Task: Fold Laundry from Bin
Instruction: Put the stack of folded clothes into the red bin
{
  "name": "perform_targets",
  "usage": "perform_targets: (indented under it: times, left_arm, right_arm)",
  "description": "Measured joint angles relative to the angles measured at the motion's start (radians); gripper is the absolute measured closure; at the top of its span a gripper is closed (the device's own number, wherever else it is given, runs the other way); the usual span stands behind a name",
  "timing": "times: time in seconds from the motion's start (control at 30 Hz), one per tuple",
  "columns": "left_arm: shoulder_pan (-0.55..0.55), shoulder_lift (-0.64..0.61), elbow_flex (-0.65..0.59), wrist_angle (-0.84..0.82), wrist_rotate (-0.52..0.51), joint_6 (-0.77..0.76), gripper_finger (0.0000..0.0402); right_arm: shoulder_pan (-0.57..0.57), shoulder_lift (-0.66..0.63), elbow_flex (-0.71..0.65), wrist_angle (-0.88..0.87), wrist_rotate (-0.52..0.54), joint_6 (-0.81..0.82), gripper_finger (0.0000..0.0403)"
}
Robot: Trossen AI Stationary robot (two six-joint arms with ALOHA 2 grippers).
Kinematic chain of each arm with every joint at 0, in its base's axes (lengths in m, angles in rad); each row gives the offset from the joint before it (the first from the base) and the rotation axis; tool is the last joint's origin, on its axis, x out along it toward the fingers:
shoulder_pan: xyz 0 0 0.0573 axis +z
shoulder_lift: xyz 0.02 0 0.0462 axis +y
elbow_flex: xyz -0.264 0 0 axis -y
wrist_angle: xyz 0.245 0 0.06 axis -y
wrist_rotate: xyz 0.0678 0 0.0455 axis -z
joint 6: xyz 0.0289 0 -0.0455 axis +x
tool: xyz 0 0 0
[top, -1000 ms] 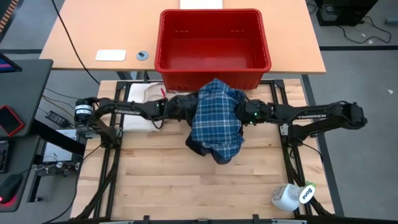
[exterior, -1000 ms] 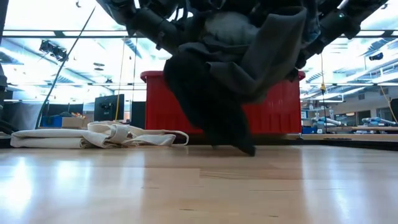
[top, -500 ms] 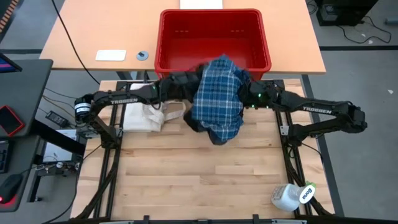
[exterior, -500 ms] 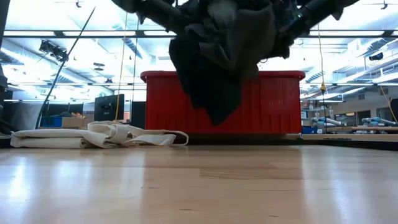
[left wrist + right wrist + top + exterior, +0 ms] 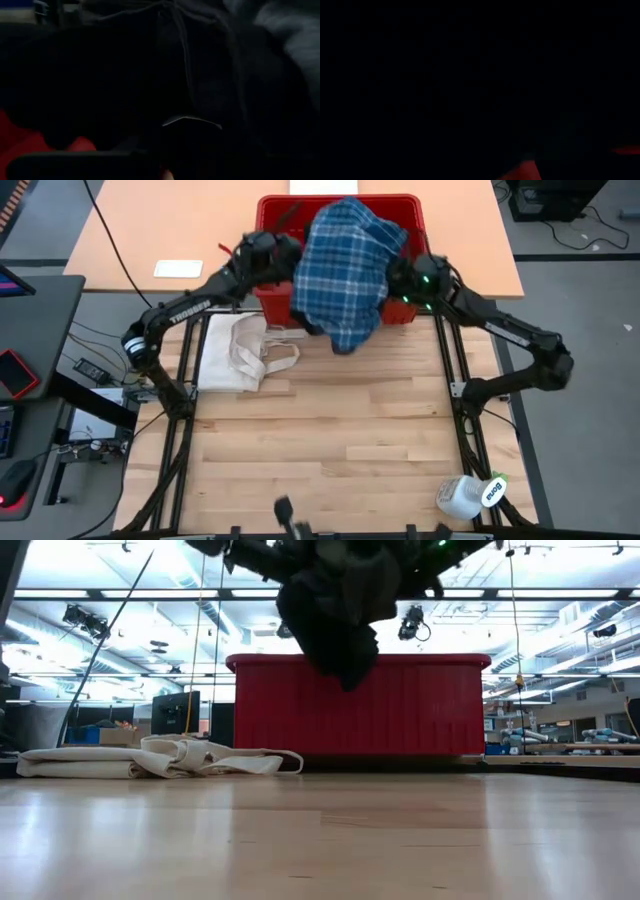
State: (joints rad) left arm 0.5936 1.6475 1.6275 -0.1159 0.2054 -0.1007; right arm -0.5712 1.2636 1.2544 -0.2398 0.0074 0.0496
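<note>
A bundle of laundry hangs between my two arms: a blue-and-white plaid shirt on top, dark garments beneath. It sits over the near wall of the red bin, clear of the table. My left gripper goes into the bundle's left side and my right gripper into its right side. Cloth covers the fingers of both. Both wrist views are filled with dark cloth. My left gripper is on the bundle's left side, coming nearly level from the table's left; the cloth hides its fingers and the part held. The bundle is lifted clear, its lower end hanging slack. My right gripper is on the bundle's right side, coming nearly level from the table's right; the plaid shirt hides the place of contact.
A cream-white cloth with strap loops lies on the table's far left. A white bottle lies at the near right corner. The bin stands on the tan desk beyond the table's far edge, beside a small white card.
Both grippers have risen and gone toward the table's far edge with the bundle. The laundry's lower end, which touched the table, is now lifted clear and hangs at the bin's rim. The cream-white cloth, half covered by the left arm before, now lies in plain view.
</note>
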Motion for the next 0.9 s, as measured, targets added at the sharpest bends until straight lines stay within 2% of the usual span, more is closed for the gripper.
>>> perform_targets:
  times: [0.13,0.33,0.6,0.9]
  left_arm:
    - [0.087,0.077,0.083,0.001,0.026,0.003,0.0313]
    - [0.197,0.261,0.266,-0.003,0.082,-0.001,0.0335]
    - [0.295,0.523,0.518,-0.01,0.132,-0.003,0.0354]
    - [0.335,0.715,0.562,0.041,0.122,0.004,0.0354]
  right_arm:
    - [-0.065,0.139,0.139,-0.011,0.003,-0.021,0.019]
    - [-0.172,0.316,0.295,-0.025,-0.027,-0.025,0.0191]
    - [-0.332,0.518,0.434,-0.011,-0.17,-0.046,0.0191]
    - [-0.415,0.721,0.511,-0.013,-0.247,-0.071,0.0191]
